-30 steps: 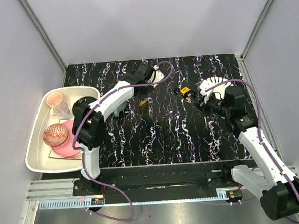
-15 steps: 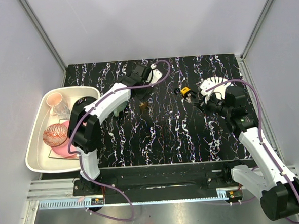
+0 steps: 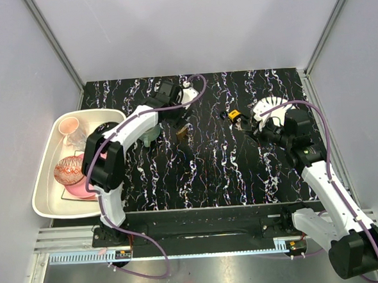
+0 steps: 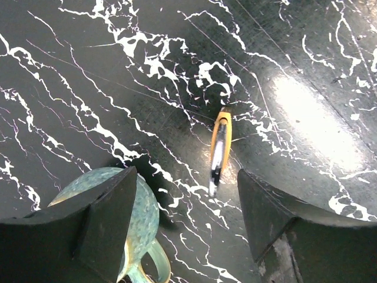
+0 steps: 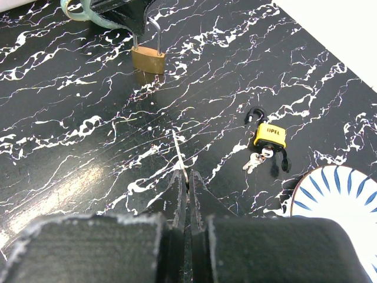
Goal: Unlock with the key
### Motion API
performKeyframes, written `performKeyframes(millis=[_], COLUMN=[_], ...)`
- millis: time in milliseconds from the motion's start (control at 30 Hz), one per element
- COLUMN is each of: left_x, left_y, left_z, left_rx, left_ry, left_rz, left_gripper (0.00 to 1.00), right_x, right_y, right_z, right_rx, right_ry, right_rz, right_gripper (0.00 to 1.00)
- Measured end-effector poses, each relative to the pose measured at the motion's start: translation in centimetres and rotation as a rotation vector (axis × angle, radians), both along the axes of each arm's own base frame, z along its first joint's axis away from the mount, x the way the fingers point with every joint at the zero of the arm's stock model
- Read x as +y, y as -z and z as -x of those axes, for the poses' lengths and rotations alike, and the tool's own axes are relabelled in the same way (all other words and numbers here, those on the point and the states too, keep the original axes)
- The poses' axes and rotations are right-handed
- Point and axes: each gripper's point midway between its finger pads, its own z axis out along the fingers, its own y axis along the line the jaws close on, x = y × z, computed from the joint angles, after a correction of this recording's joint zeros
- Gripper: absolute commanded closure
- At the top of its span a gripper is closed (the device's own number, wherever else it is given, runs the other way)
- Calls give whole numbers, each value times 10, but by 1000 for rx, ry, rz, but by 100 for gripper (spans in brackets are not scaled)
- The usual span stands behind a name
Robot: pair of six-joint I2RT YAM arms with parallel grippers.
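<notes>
Bright overhead glare on glossy tabletop [image 4: 318,124]

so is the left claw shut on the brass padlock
No, the left claw is wide open, and the brass padlock sits on the table below its gap, touched by neither side.

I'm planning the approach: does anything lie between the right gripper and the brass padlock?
Nothing visible does. Bare marbled table separates the shut right gripper, pinching a thin key-like blade, from the brass padlock. The yellow padlock lies off to the side.
</notes>
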Motion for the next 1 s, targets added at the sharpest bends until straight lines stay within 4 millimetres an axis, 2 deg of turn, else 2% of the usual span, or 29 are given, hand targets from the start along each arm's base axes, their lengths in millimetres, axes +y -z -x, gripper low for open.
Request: performKeyframes(millis=[133,267,533,700,833,1000], left_x=[6,4,-1,6,3,-7], left_y=[8,30,64,85,88,76], left_z=[-9,-12,-4,14,14,3], left_rx=[10,46,87,94,67,16], left_ry=[-4,6,25,21,12,-19], left_rz=[22,18,27,40,75,150], left_gripper=[29,30,30,32,32,32], right_x=[0,0,-1,-1,-2,-2], right_y=[0,0,2,2,3,3], right_z=[0,0,0,0,-1,-1], right_rx=[0,0,4,5,7,7], right_ry=[1,1,3,4,8,8], right_rz=[0,0,1,1,2,1], right_gripper=[100,100,100,100,100,100])
